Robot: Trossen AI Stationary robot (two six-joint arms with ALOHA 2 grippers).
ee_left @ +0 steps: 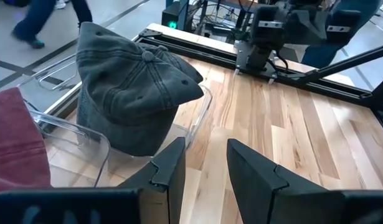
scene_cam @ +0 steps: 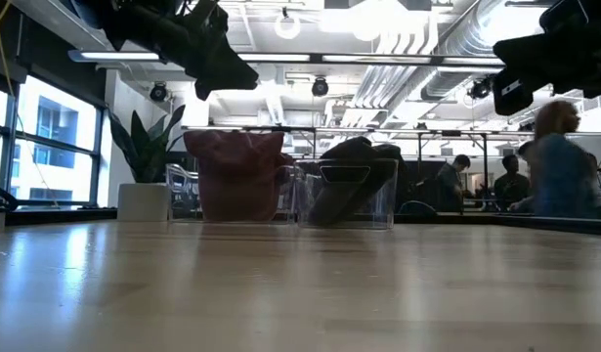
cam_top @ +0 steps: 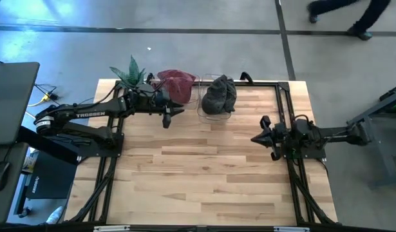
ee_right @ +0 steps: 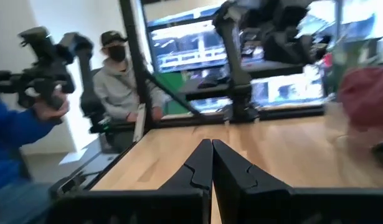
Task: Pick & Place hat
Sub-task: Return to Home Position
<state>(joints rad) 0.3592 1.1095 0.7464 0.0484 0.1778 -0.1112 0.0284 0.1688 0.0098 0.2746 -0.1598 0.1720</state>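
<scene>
**Backing away from the bins without nudging them**

Both caps look placed. The dark red cloth cap (cam_top: 177, 84) fills the left clear plastic bin (ee_left: 85, 134). The dark grey cloth cap (ee_left: 129, 93) sits crown-up in the right clear plastic bin (ee_left: 203, 109), its bulk rising above the rim. The two bins stand side by side at the far edge of the pale wooden tabletop (cam_top: 204, 174). By my reading, the only thing left is to bring myself home.

My left end effector (ee_left: 203, 165) hangs just in front of the bins, near the wall where they meet. Its fingers (ee_left: 172, 168) are moderately parted and hold nothing. My right end effector (cam_top: 257, 138) is over the right side of the tabletop, well apart from the bins, with its fingers pressed together and empty.

To do this well, I would lift the left arm first and only then draw it back. The thin bin walls would probably slide at a light touch. The grey cap's brim leans toward my fingers, so I would retreat straight away from it rather than sweep sideways. The potted green plant (cam_top: 130, 72) stands close beside my left forearm, so I would keep the elbow from swinging toward it. I would move slowly and smoothly; nothing here calls for speed.
</scene>
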